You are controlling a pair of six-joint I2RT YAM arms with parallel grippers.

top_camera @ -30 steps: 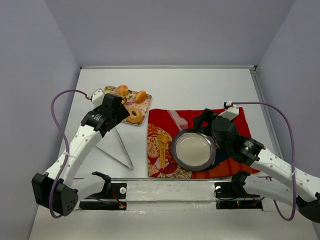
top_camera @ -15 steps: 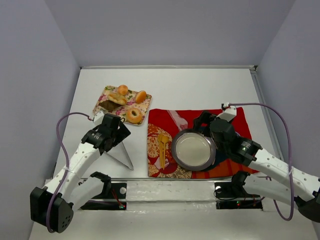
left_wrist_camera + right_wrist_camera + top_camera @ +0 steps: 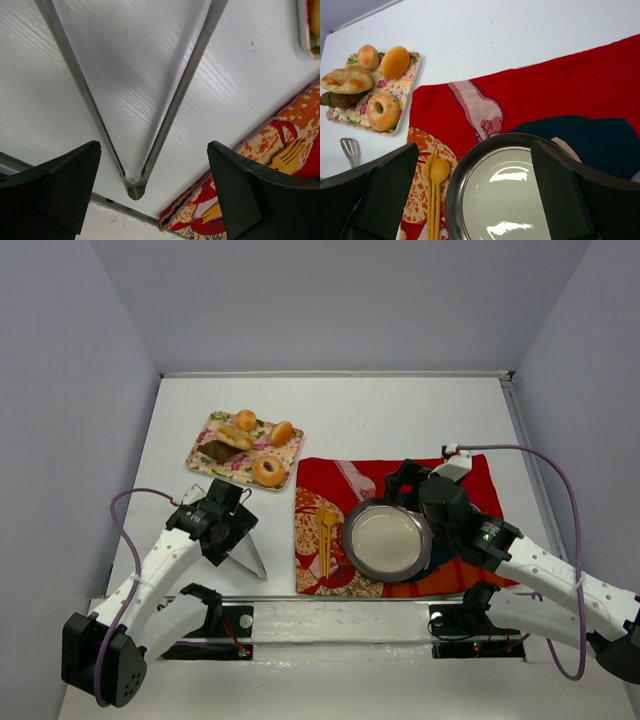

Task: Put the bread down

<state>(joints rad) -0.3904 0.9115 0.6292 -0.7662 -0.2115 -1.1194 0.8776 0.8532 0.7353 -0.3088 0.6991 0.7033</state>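
The bread lies on a floral tray [image 3: 290,447] at the back left: two round buns [image 3: 395,62], a twisted roll [image 3: 347,80], a bagel [image 3: 268,471] and a dark piece [image 3: 218,451]. A dark-rimmed plate [image 3: 388,540] with nothing on it sits on the red cloth [image 3: 330,480]. My left gripper [image 3: 225,530] hangs open over metal tongs [image 3: 134,190] on the white table, near their hinge, holding nothing. Fingers spread wide, my right gripper [image 3: 474,165] hovers open and empty over the plate's far side.
A yellow spoon and fork [image 3: 325,535] lie on the cloth, left of the plate. The tongs [image 3: 245,550] spread towards the tray. Grey walls enclose the table, and a metal rail [image 3: 340,618] runs along its near edge.
My left arm has drawn back from the tray towards the near edge and now hangs over the tongs, still open and empty. The right arm has hardly moved.
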